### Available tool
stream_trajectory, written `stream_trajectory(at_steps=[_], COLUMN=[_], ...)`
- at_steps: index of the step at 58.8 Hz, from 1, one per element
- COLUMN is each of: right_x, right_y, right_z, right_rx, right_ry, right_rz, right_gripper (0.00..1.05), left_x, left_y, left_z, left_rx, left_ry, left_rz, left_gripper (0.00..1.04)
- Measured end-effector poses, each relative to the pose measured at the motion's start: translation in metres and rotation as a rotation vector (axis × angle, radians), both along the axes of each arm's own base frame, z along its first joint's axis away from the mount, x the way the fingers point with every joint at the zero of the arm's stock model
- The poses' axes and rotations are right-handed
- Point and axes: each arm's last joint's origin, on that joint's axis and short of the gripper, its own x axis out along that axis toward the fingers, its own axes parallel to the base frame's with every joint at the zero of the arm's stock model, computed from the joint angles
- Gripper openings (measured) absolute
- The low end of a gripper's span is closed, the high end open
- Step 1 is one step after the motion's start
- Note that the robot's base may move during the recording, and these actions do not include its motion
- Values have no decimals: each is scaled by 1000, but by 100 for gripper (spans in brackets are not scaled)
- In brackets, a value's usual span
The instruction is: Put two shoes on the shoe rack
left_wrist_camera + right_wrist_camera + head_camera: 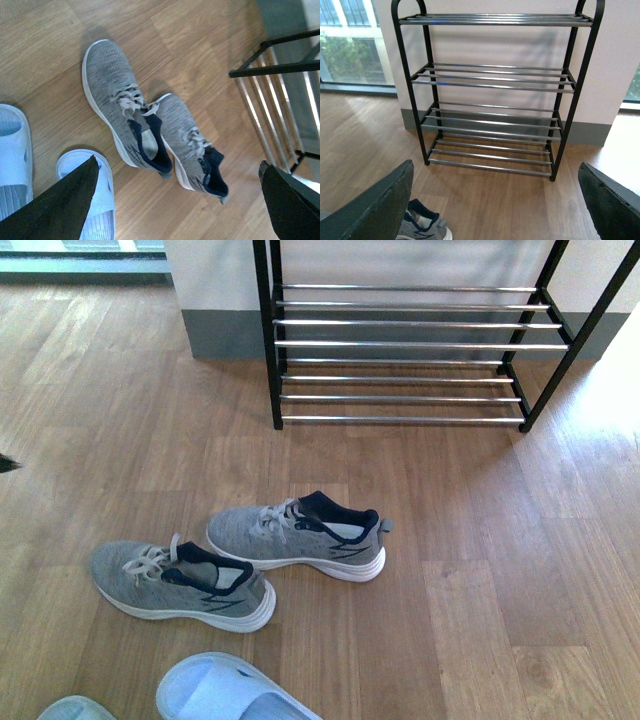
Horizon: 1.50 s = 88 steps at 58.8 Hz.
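Observation:
Two grey knit sneakers with white soles and navy lining lie side by side on the wood floor: one nearer the rack, the other in front and to its left. Both show in the left wrist view. The shoe rack, black frame with chrome bars, stands against the wall; the right wrist view shows all its tiers, all bare. My left gripper is open, high above the sneakers. My right gripper is open and empty above bare floor before the rack; a sneaker heel shows by its finger.
Two pale blue slippers lie near the front edge, close to the nearer sneaker; they also show in the left wrist view. A grey skirting board runs along the wall. A window is left of the rack.

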Motion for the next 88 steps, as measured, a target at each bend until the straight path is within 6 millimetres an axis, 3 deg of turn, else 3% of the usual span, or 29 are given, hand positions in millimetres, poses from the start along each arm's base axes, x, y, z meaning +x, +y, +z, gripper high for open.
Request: stream_trajectory(at_steps=[12,18,25,41,55,70,77,88], right_x=[0,0,0,0,0,0,0,0], right_y=[0,0,0,0,0,0,0,0], right_z=[0,0,0,0,0,0,0,0], right_rx=[0,0,0,0,0,0,0,0], right_ry=[0,0,0,0,0,0,0,0], right_rz=[0,0,0,0,0,0,0,0], right_gripper=[95,95,95,95,95,95,95,95], left_x=[58,79,93,107,108,116,116,114], left_y=[-14,-22,-31,-40,-36,-37,-33,-28], left_z=[-88,-119,-141,-169,-206,-213,-214,-218], left_rx=[8,-14,-48,-63,-46,-29,-3,33], left_ry=[264,347,410,459,517,473,473,491], left_rz=[-55,-110,-154,-168,-161,-190,-194,-188], left_gripper=[95,95,95,95,95,95,71,43])
